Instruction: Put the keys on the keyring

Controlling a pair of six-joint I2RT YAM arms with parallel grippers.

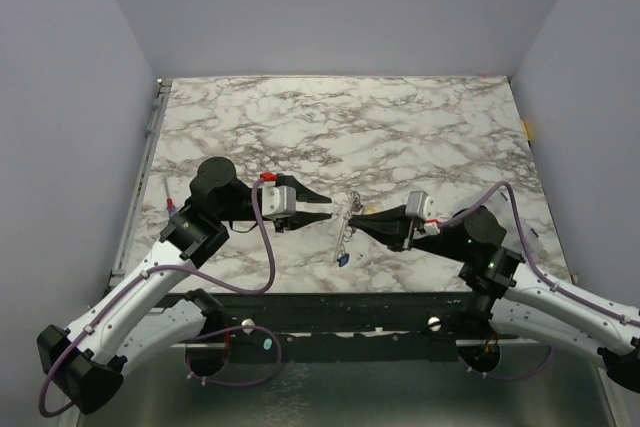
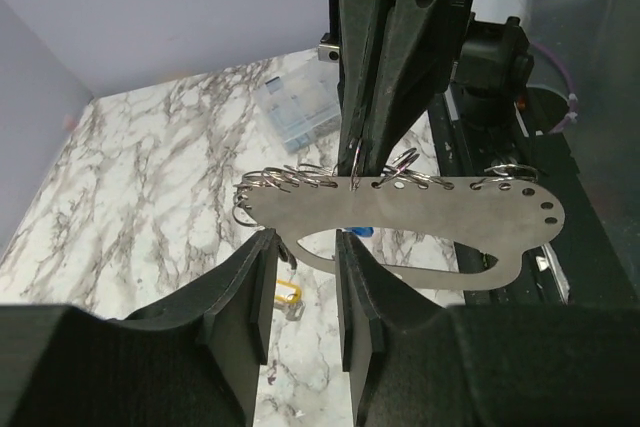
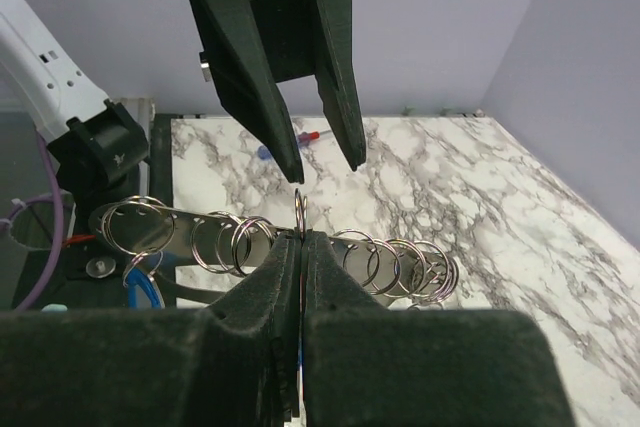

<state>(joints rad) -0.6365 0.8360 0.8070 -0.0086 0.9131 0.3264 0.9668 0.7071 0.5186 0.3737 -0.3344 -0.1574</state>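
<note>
Left gripper [image 2: 304, 247] sits about a quarter open, nothing in it. We see its two fingers [image 2: 258, 292] just short of the lower edge of the plate [image 2: 450, 212]; touching or not, we cannot tell.

Next over is the plate: flat metal, held off the table [image 1: 420, 127], with a row of split rings through holes along one edge. Its long axis runs near to far, crosswise to both arms, which meet it head on from either side.

Blue key [image 1: 343, 259] hangs under the plate's near end, apparently already on a ring. Yellow key [image 2: 287, 299], or what we take for one, lies loose on the marble below the plate, just ahead of and beneath the left fingertips.

Right gripper [image 3: 300, 242] is pinched fully closed at the plate's ringed edge, with one ring [image 3: 300, 209] standing upright between its tips.

Our read: that ring is presented for loading, and the loose yellow key is nearer the right arm, lying down and forward of the left. The free left hand moves straight on to the plate and the ring at its edge.
</note>
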